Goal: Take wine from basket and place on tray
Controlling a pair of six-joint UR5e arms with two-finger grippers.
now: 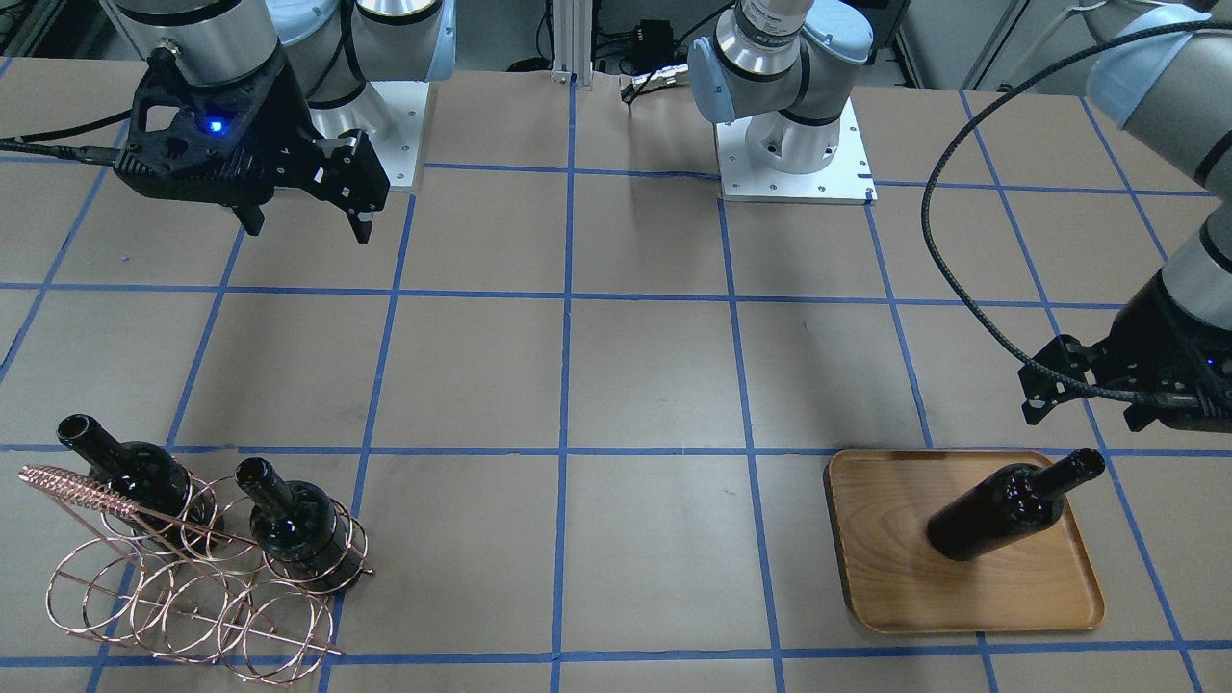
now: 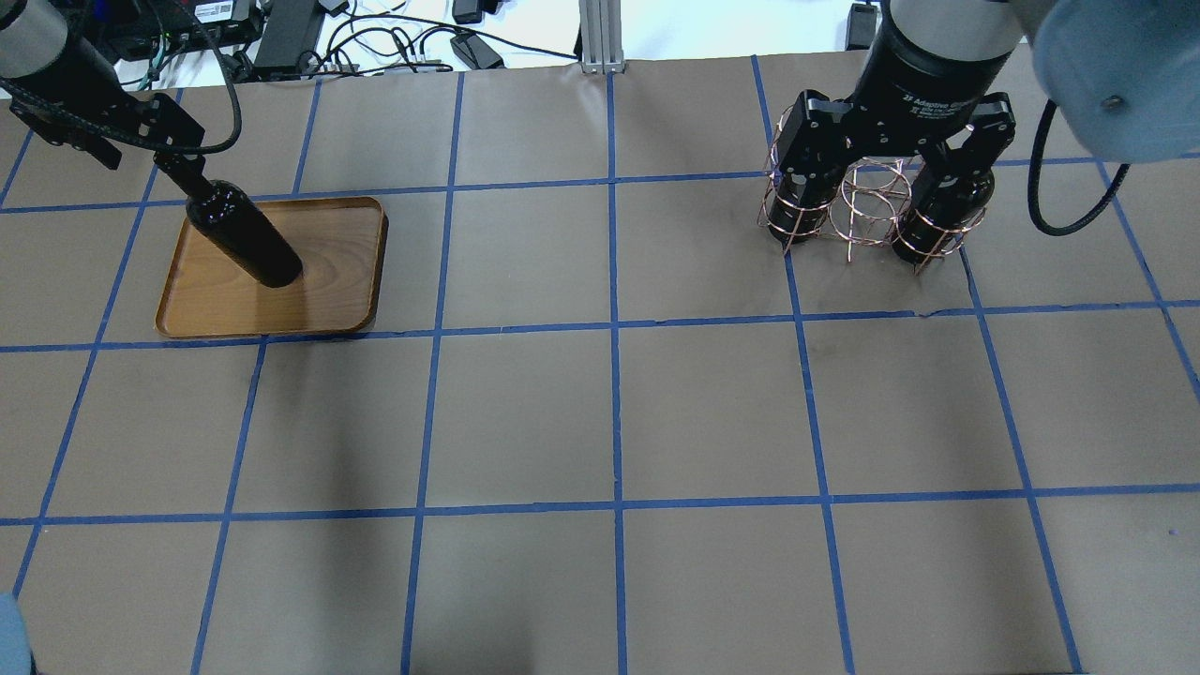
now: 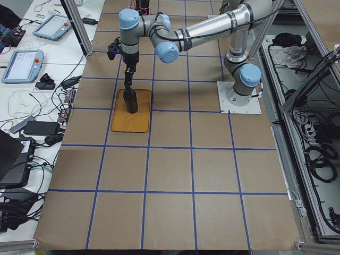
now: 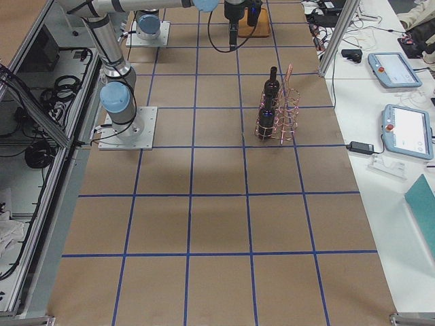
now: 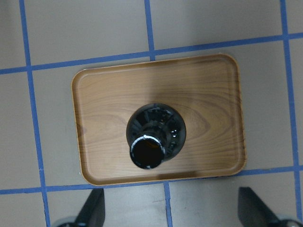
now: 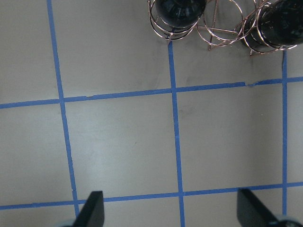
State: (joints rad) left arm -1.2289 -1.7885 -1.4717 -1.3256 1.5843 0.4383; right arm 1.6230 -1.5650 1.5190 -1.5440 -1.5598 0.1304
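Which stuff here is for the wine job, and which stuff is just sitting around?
For the job:
- wine bottle standing on the tray
- tray
- basket
- two more bottles in the basket

Just sitting around:
- tablets on the side bench
- loose cables beyond the table

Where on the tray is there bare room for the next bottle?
In the left wrist view the tray has bare wood left, right and above the bottle; only the strip below it is tight. The basket is crowded with rings and two bottles.
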